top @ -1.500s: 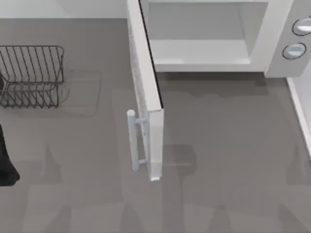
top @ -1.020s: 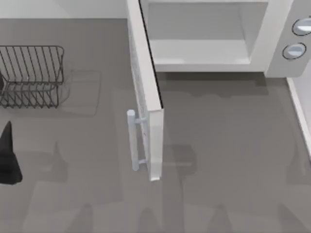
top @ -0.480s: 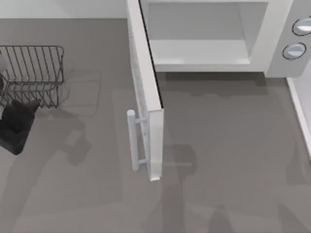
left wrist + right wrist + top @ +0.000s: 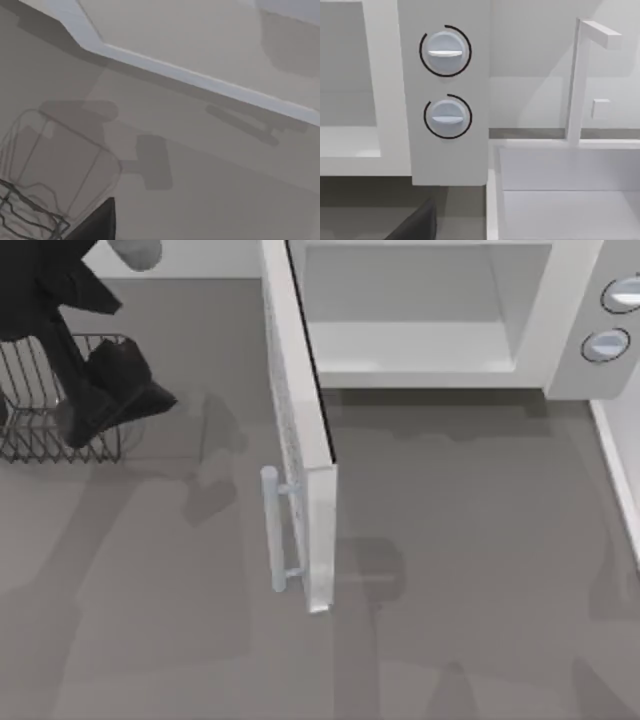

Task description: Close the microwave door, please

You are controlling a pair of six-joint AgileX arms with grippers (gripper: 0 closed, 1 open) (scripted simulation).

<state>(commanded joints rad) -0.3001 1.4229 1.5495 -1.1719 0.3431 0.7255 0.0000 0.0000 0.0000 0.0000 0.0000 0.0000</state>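
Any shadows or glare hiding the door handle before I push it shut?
Top view: the microwave door stands open, its handle evenly lit, no glare; soft arm shadows fall on the table, short of it. The left gripper hovers over the wire rack. Left wrist view: only faint shadows.

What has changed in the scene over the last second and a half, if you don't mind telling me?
The left gripper has swept from the table's left edge up over the wire rack and towards the microwave door, without touching it. The door stays wide open, its handle untouched, and the rack and the microwave body have not moved.
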